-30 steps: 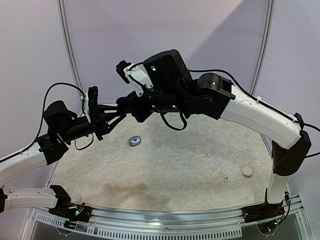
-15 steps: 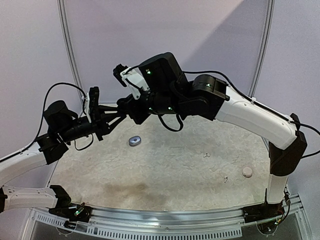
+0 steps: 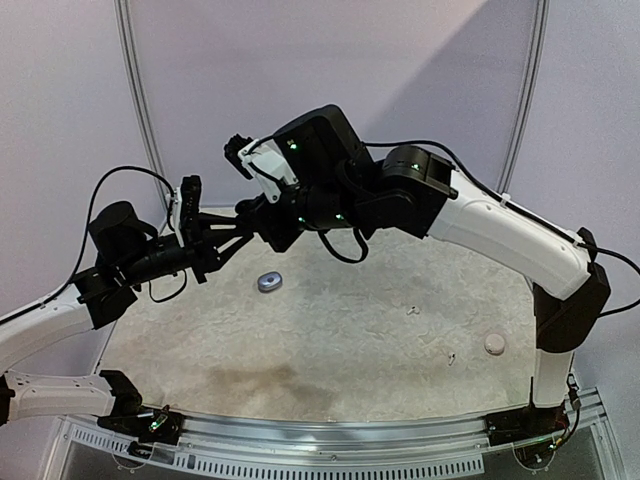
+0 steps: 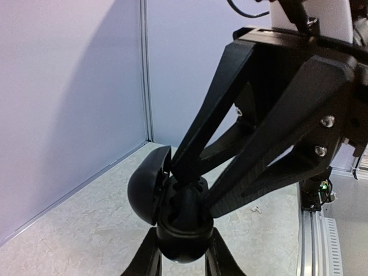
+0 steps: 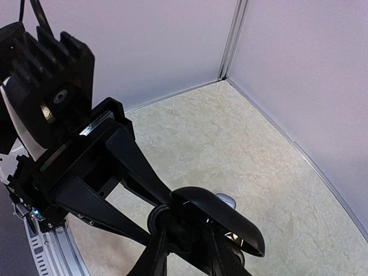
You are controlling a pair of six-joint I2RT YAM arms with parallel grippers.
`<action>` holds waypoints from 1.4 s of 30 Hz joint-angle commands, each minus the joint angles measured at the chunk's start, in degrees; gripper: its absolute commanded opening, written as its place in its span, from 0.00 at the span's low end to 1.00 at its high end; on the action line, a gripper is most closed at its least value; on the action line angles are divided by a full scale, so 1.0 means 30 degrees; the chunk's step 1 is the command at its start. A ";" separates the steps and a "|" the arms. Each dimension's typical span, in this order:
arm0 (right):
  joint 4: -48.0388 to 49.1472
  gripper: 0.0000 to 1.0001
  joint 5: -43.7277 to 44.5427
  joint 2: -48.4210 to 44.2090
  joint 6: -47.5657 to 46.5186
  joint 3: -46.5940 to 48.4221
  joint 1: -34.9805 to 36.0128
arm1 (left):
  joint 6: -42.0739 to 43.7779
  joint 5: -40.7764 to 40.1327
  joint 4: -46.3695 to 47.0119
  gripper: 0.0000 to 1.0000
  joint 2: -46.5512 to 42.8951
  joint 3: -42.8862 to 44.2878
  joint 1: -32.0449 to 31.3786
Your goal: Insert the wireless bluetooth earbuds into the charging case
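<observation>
Hanging in the air over the worktop (image 3: 330, 350), at about 11 o'clock in the top view, the black charging case (image 4: 179, 221) is open. Its lid (image 4: 146, 184) stands tilted up on the side toward 9 o'clock in the left wrist view. The left tool (image 4: 184, 238) is closed on the lower body of this case, with one finger on each side. The right tool (image 4: 195, 192) comes in from 1 o'clock in the same view, and its two fingers reach down into the open mouth of the case. The tips are close together there, but I cannot tell if they pinch something or are loose. Something dark sits between them, and I cannot tell if it is an earbud.

On the worktop, one white earbud (image 3: 411, 311) lies at about 3 o'clock from the middle. A second white earbud (image 3: 451, 357) lies at about 4 o'clock, nearer to the front edge. They are apart from each other and well apart from the held case. A pale round case (image 3: 494, 343) rests just beside the second earbud, toward the right edge. A grey case (image 3: 270, 281) lies closed at about 10 o'clock, below the two tools. Lilac walls (image 3: 400, 80) stand behind the worktop.
</observation>
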 commanded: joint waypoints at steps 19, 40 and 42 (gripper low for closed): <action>-0.3028 0.41 -0.2076 0.0891 -0.0313 0.1425 -0.0501 | -0.2835 0.2509 0.0990 0.00 0.0164 0.0343 -0.0236; 0.1343 0.45 -0.2491 -0.2166 -0.0163 -0.0138 -0.0615 | -0.2878 0.2778 0.0827 0.00 0.0113 0.0034 -0.0236; 0.1392 0.42 -0.2528 -0.2416 -0.0055 -0.0326 -0.0661 | -0.2870 0.2758 0.0838 0.00 0.0099 0.0034 -0.0236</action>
